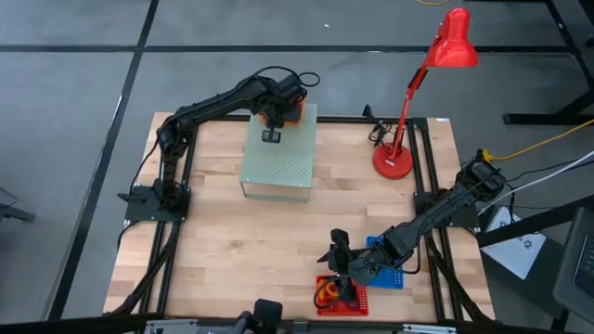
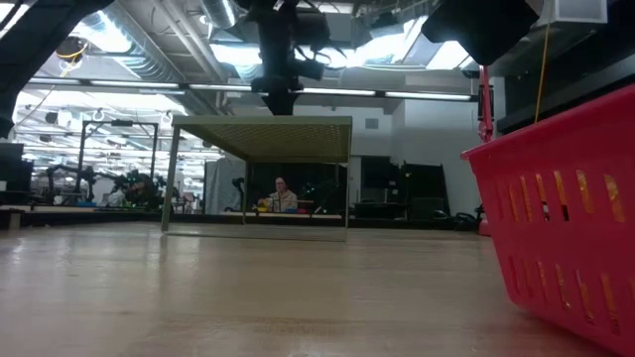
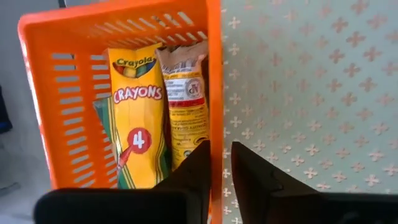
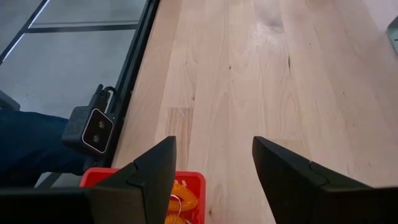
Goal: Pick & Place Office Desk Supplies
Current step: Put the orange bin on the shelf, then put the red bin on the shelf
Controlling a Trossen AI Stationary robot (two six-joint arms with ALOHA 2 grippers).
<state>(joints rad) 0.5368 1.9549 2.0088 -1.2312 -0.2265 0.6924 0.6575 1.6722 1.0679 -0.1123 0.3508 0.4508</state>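
Big pale wooden desk (image 1: 232, 250) fills the high view. On its far half sits the pale green perforated metal box (image 1: 278, 160), upside down like a little platform. Red desk lamp (image 1: 408, 111) stands at the far right corner, not part of the job.

Left arm reaches over the far edge of that box, where a small orange slotted plastic basket (image 3: 74, 93) is perched on the perforated top. Left gripper (image 3: 221, 165) straddles the basket's wall, one finger inside, one outside. Fingers are only a narrow gap apart w/ the orange rim between them; can't tell whether they pinch it or are just letting go. Inside the basket: a yellow Crayons box (image 3: 137, 118) and a tan printed packet (image 3: 185, 99) next to it, both lying broad side up.

Right arm is at the near right of the desk, its gripper (image 4: 211, 171) spread wide & empty, hovering over bare desk, pointing past the small red slotted plastic basket (image 1: 342, 295). Orange ring-shaped clips (image 4: 180, 199) lie in that basket, off to one side of the fingers. A blue slotted basket (image 1: 394, 276) sits just beside it, mostly hidden under the arm.

Step in hand, as I read it: left side is dealing w/ the orange basket on the box; right side is idle, pointing past the red basket. Next move prob. calls for the left gripper to open & move away from the orange basket, clear of the rim, while the right arm stays still.
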